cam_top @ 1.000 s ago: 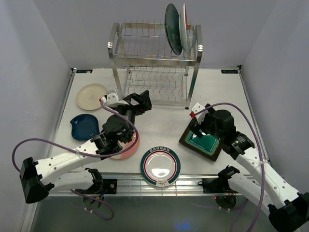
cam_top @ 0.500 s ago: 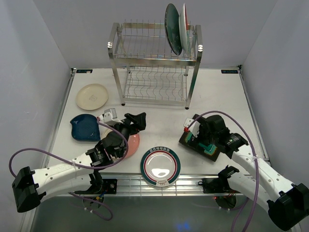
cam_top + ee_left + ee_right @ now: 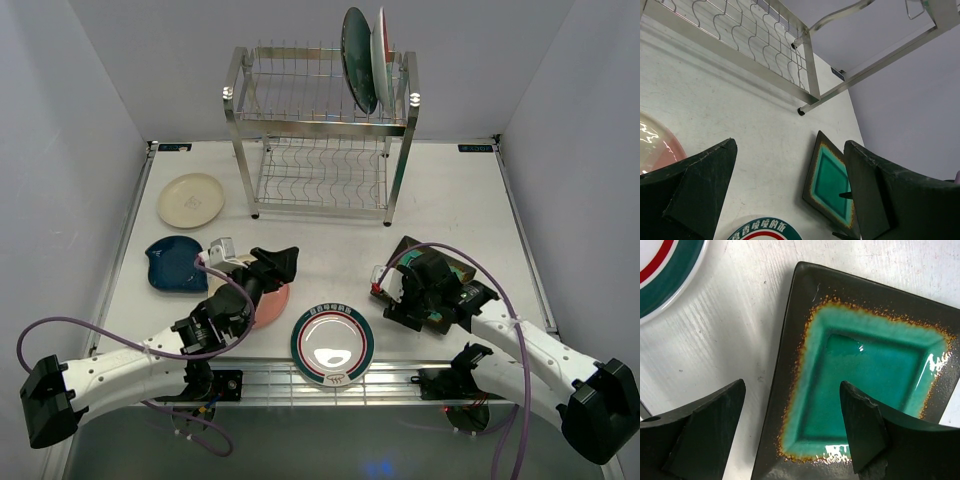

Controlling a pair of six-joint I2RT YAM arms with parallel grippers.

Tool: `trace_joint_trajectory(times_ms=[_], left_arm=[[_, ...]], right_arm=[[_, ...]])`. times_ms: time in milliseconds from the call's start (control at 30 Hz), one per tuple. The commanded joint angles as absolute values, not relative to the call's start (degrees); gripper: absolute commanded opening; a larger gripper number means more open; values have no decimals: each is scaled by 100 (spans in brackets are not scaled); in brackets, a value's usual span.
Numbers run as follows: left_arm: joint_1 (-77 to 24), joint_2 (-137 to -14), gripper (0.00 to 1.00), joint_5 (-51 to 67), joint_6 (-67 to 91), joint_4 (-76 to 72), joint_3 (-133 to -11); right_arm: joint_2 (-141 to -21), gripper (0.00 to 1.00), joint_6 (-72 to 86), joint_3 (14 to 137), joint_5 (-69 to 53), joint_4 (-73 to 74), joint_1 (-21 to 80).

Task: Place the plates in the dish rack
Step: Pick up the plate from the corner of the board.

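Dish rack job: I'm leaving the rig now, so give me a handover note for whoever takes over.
Left gripper: open, empty, above the pink plate edge.
Right gripper: open, astride the square green plate edge, no grip yet.
Done: two plates upright in the dish rack top tier, right end.
Left on the table: cream plate, dark blue plate, pink, green-rimmed plate, square green.

White table [image 3: 450, 200] bears dish rack [image 3: 320, 175], five plates [image 3: 191, 200]

You see a white table [image 3: 450, 200], with pale walls [image 3: 150, 60] at 9, 12 and 3 o'clock, and an aluminium rail [image 3: 270, 378] at 6 o'clock.
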State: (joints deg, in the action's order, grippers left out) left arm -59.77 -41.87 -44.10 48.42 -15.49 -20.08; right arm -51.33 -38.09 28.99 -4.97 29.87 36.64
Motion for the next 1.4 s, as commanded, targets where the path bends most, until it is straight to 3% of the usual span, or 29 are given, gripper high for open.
trace_joint_trajectory(times_ms=[0, 100, 267, 600, 800, 900, 1067, 1367], left_arm=[[-6003, -4166, 98, -4263, 4843, -1468, -2004], [-6003, -4271, 98, -4070, 4772, -1135, -2309], [-6003, -4833, 98, -3842, 4843, 769, -3295], [-6003, -4502, 98, -2743, 4166, 1432, -3463], [-6012, -3693, 98, -2435, 4842, 1925, -2535], [-6003, -3025, 98, -2435, 5272, 1723, -1979], [-6003, -2295, 98, -2241, 5967, 924, -617], [-6003, -2671, 98, -2066, 6407, 230, -54]], right_arm=[[-5097, 81, -3613, 2935, -282, 2786, 3866], [-5028, 81, -3516, 3075, -228, 2795, 3946], [-4782, 83, -3454, 3357, -913, 2944, 3973], [-5097, 87, -3235, 3972, -1529, 3093, 3982], [-4984, 88, -3024, 3929, -1354, 2770, 4069], [-4834, 94, -2892, 3763, -915, 2524, 4245], [-4676, 94, -2813, 3542, -572, 2382, 4395], [-4772, 95, -2760, 3463, -396, 2373, 4456]])
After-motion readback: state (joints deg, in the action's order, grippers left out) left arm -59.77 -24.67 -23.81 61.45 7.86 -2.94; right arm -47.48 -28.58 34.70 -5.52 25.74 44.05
